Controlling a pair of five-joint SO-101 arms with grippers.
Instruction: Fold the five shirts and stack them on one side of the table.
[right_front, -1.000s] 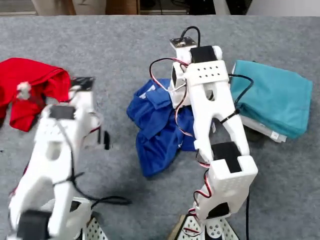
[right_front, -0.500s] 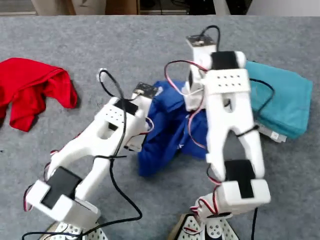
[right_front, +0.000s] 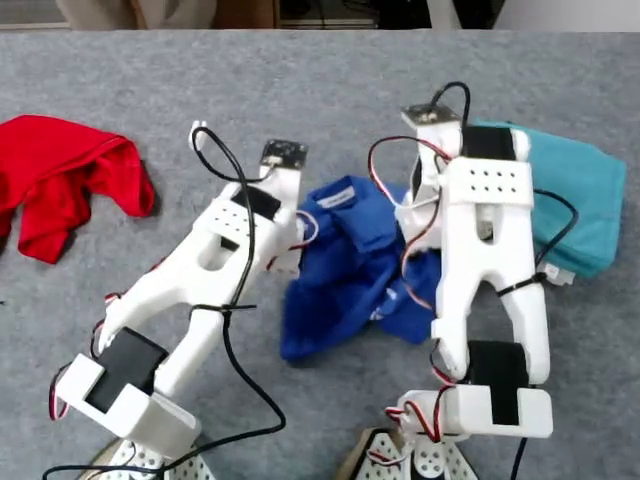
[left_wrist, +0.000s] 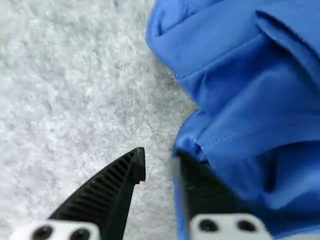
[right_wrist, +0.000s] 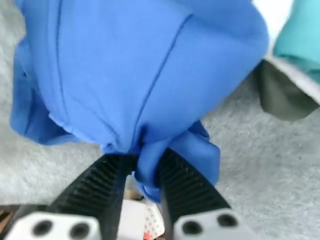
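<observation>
Blue shirt bunched mid-desk, one claw gripping, one poised

The blue shirt (right_front: 345, 265) lay crumpled at the centre of the desk (right_front: 200, 90), left of the folded teal shirt (right_front: 585, 195). The right claw (right_wrist: 140, 172) pinched a wad of it, while the left claw (left_wrist: 159, 172) stood spread at its hem. That wad could slip, or the left claw could miss the hem. The wrist views gave these grips; the high view added the unfolded red shirt (right_front: 60, 175), far left.

Bright, even overhead light with soft, faint shadows
</observation>
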